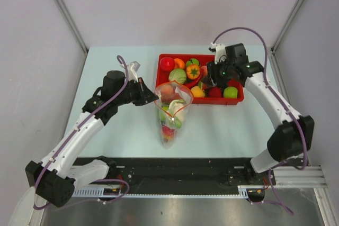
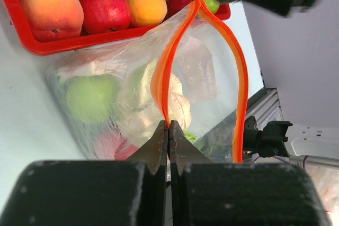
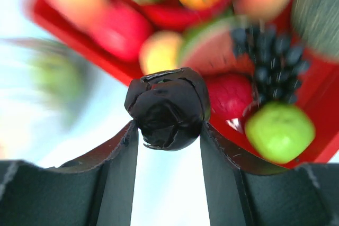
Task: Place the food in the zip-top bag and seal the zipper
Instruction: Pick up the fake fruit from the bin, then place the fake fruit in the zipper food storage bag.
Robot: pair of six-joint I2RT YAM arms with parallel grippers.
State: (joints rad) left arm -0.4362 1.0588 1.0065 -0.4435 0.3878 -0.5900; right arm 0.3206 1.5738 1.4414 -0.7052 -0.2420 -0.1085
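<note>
Arms: you have two, one at each side of the table.
Left gripper: pressed together, pinching one strip of the zipper at the bag's mouth.
Zip-top bag: one, between your arms, against the tray's near-left corner.
Zipper state: its two orange-red strips are bowed apart, so the mouth is unsealed.
Food in bag: several pieces. You can make out one green apple, one pale cauliflower and something red low down.
Red tray: one, with at least eight pieces of food visible in it.
Right gripper: above the tray, fingers clamped on one dark wrinkled fruit.
Writing: faint print on the bag, which you cannot read.
Surface: pale blue-green table, with a black rail at the near edge.
Room: plain pale walls and metal posts.
</note>
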